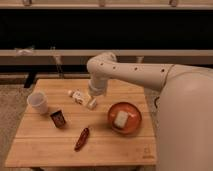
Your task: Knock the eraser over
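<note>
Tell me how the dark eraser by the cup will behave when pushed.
The eraser seems to stand upright on a small base, so a push near its top would probably tip it. It looks small and stiff, likely light. The gripper hangs to its right, over the table.

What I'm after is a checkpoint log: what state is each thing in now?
Small dark brown eraser block: standing, not knocked over.
White round cup: upright.
White rectangular box with cap: lying on its side.
Red-brown chili pepper: lying flat.
Orange round bowl: upright, holding a pale block.
Gripper: high above the white box, apart from the eraser.
</note>
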{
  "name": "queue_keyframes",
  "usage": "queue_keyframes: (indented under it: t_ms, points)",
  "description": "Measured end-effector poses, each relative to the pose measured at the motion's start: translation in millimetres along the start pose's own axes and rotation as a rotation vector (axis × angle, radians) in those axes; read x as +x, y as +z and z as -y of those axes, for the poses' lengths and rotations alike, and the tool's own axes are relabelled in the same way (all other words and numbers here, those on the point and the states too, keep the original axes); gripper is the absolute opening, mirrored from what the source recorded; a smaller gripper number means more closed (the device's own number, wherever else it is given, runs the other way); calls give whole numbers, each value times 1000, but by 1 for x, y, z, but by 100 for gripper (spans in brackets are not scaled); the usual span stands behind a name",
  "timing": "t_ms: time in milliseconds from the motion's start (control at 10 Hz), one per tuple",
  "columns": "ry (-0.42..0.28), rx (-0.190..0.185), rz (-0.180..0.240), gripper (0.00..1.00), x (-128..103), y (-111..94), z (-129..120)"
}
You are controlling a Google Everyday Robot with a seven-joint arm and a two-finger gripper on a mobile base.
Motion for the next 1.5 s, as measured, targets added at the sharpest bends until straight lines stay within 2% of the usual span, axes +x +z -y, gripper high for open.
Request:
queue_keyframes:
  t_ms: [200,600,1000,1500]
  points:
    - [-55,-1,7,80,-24,4,-23]
    - [-153,1,7,80,-52,13,-66]
    - [-224,-1,0,80,-79,40,-125]
    - [-241,2,-22,80,-102,57,-144]
